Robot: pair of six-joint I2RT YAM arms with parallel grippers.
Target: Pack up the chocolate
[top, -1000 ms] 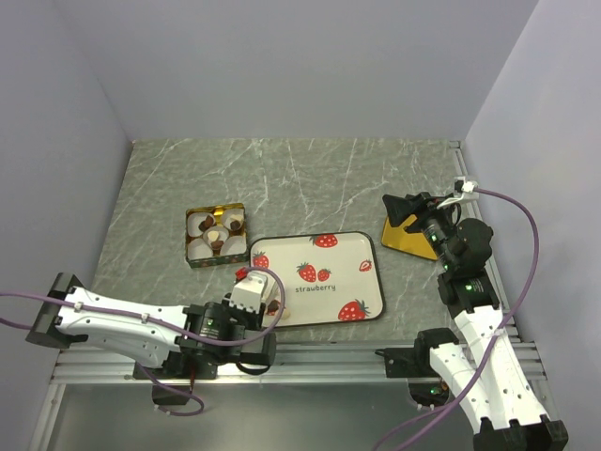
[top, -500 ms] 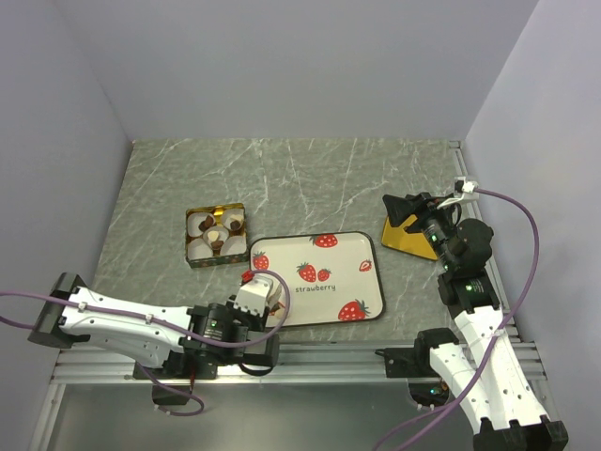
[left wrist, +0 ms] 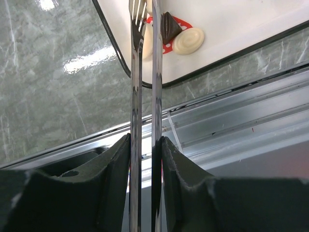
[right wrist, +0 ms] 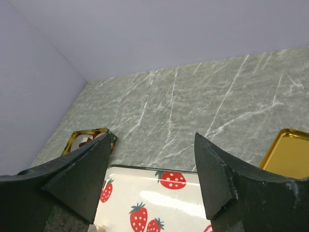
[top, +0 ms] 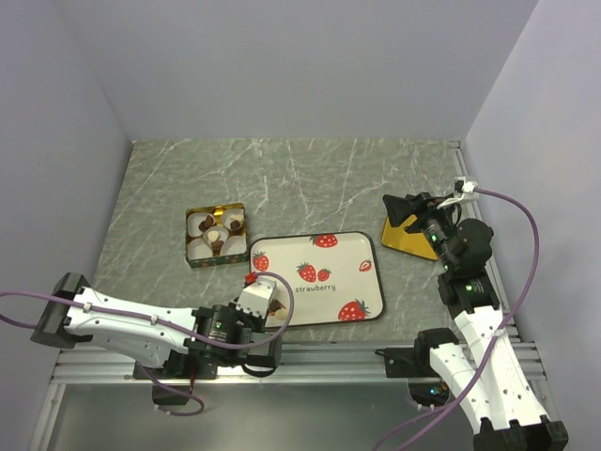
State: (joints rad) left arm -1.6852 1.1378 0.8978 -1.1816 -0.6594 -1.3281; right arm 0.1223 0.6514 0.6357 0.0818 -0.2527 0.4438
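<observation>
My left gripper [top: 257,293] is shut on a pair of metal tongs [left wrist: 136,72], at the tray's near left corner. In the left wrist view the left gripper [left wrist: 145,140] points the tong tips at chocolate on the strawberry tray [left wrist: 231,19]: a dark brown lump [left wrist: 169,26] and a cream-white one [left wrist: 189,41] lie just right of the tips, untouched. The gold tin [top: 216,235] holds white paper cups with brown lumps in them. My right gripper [top: 399,209] is open and empty above the table; in the right wrist view [right wrist: 153,137] it looks over the tray's far edge.
The strawberry tray [top: 376,282] lies at the middle front. A gold lid [top: 408,240] lies under my right gripper, seen also in the right wrist view [right wrist: 289,154]. The metal frame rail [left wrist: 231,130] runs along the table's near edge, just behind the left gripper.
My left gripper with the tongs has drawn back slightly toward the near edge, still covering the tray's corner. The right arm has not moved.
</observation>
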